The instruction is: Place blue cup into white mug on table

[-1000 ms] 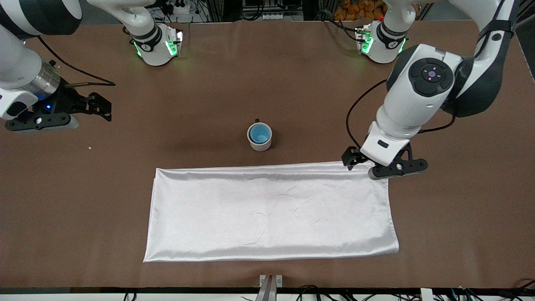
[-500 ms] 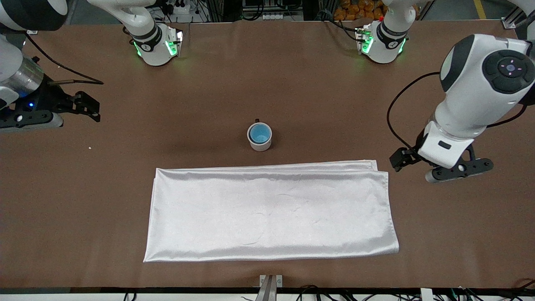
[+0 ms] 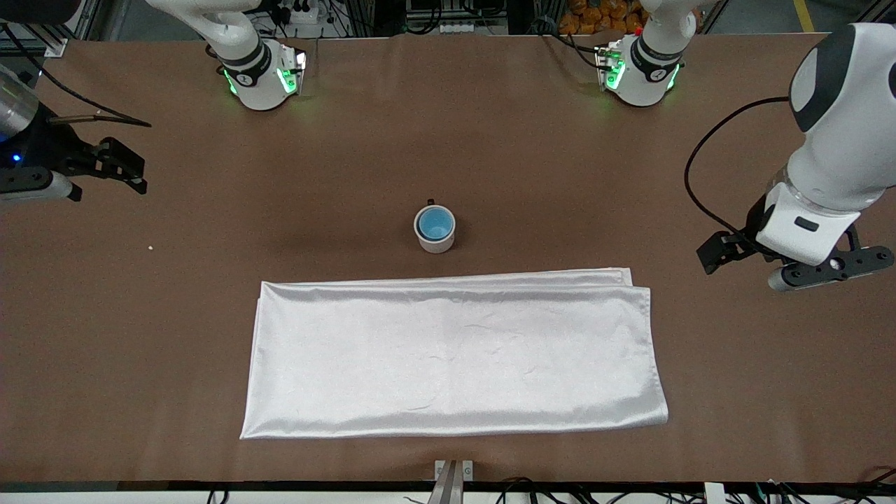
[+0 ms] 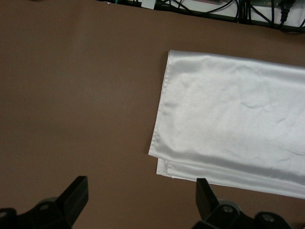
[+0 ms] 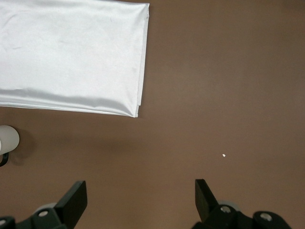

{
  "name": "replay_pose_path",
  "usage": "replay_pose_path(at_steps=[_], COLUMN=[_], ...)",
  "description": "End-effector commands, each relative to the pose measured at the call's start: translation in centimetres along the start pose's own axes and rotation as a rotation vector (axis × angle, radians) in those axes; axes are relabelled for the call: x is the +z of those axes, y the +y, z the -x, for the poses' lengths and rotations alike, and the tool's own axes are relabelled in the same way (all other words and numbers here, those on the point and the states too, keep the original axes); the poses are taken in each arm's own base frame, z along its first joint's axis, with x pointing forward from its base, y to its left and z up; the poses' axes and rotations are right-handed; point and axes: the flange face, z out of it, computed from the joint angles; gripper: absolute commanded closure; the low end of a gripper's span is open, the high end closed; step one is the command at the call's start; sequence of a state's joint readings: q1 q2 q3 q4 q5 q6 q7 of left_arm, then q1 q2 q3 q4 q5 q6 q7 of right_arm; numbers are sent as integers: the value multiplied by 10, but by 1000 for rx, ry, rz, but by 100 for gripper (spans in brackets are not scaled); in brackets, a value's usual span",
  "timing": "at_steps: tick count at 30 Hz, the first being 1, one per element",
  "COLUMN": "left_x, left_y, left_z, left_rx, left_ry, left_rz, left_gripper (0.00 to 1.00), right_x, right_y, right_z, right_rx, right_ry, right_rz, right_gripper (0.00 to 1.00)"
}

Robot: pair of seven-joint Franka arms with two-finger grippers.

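The blue cup (image 3: 435, 223) sits inside the white mug (image 3: 437, 242), which stands upright in the middle of the brown table (image 3: 490, 140). The mug's small dark handle points toward the robots' bases. The mug's edge also shows in the right wrist view (image 5: 7, 138). My left gripper (image 3: 715, 253) is open and empty, over bare table toward the left arm's end; it also shows in the left wrist view (image 4: 142, 200). My right gripper (image 3: 129, 168) is open and empty, over bare table toward the right arm's end; it also shows in the right wrist view (image 5: 140, 200).
A shiny white cloth (image 3: 455, 353) lies folded flat, nearer to the front camera than the mug. It also shows in the left wrist view (image 4: 233, 119) and the right wrist view (image 5: 71, 52). A tiny white speck (image 3: 150, 246) lies on the table toward the right arm's end.
Both arms have drawn away from the middle. The left gripper moved from over the cloth's corner toward the left arm's end; the right gripper moved toward the right arm's end. Cup and mug have not moved.
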State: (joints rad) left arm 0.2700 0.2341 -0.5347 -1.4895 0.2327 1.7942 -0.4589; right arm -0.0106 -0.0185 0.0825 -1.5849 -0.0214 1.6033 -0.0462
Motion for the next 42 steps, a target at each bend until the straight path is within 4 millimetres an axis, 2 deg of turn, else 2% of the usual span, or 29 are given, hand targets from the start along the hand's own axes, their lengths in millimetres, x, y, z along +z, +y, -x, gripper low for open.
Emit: replay_pose_path(at_steps=[1, 8, 12, 15, 21, 28, 31, 42], left_x=[-14, -19, -23, -39, -38, -40, -42, -46], left_y=[-13, -16, -28, -41, -65, -77, -88, -93], left_z=[8, 12, 9, 10, 4, 7, 6, 6], left_rx=[48, 55, 75, 100, 119, 150, 157, 184], left_ry=[-14, -23, -19, 0, -4, -30, -29, -24], left_rz=[16, 7, 10, 22, 30, 19, 33, 37], left_gripper=[0, 0, 0, 0, 0, 0, 0, 0], right_x=[-8, -8, -8, -9, -8, -9, -9, -9], right_y=[6, 6, 7, 13, 15, 16, 15, 14], right_z=[4, 1, 1, 1, 1, 2, 2, 2], right_rx=[-2, -1, 19, 32, 25, 26, 25, 26], right_ry=[-1, 10, 17, 22, 20, 17, 15, 15], right_rz=[-16, -20, -79, -89, -77, -76, -76, -77], right_gripper=[0, 0, 0, 0, 0, 0, 0, 0])
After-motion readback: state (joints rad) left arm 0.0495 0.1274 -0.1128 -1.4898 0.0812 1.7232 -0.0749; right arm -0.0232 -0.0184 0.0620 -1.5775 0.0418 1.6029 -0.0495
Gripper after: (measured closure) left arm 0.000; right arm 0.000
